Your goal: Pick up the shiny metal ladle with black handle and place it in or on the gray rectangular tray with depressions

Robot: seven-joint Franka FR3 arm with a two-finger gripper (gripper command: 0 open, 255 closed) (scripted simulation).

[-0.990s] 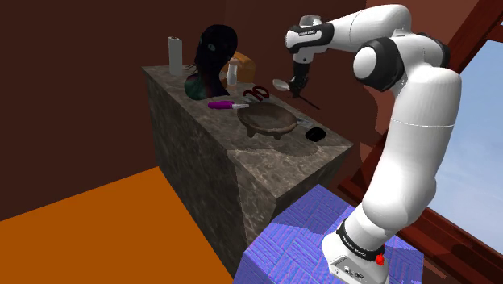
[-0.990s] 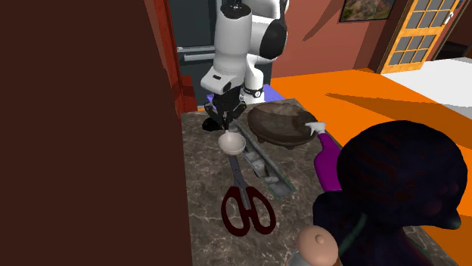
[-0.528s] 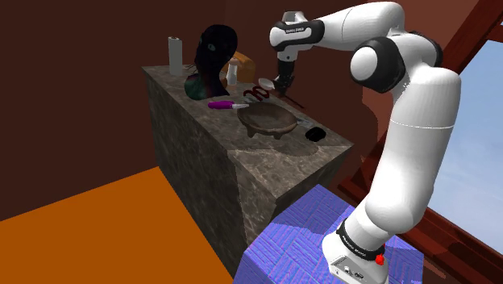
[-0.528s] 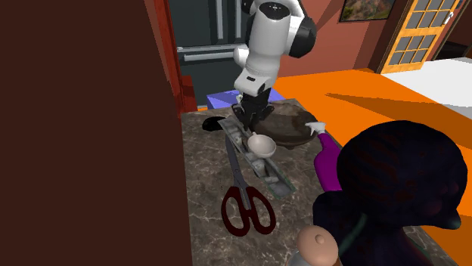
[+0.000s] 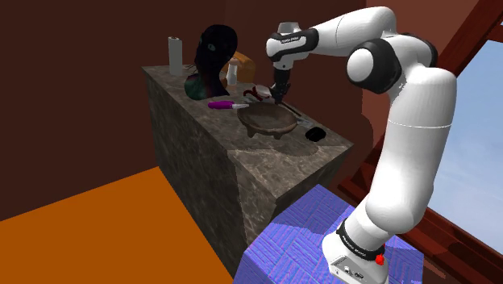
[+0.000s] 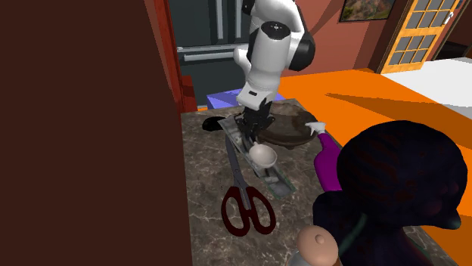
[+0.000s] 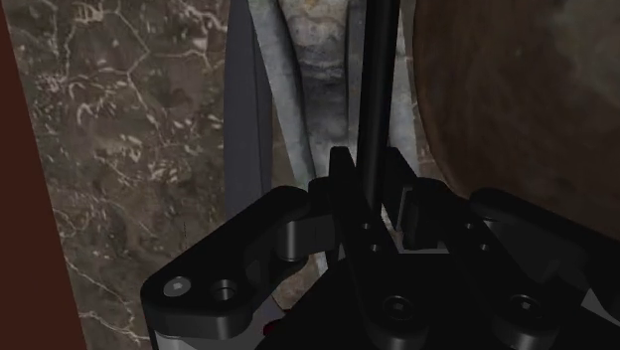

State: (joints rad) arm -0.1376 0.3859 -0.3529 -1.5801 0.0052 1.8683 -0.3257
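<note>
Black jaws clasp the ladle (image 6: 262, 155) by its dark handle, bowl over the grey tray (image 6: 277, 180).

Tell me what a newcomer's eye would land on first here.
The big white arm bends over the marble counter, its black tool clasping a ladle over the grey tray. Nearer the second exterior camera lie red scissors and a dark head-shaped form.
</note>
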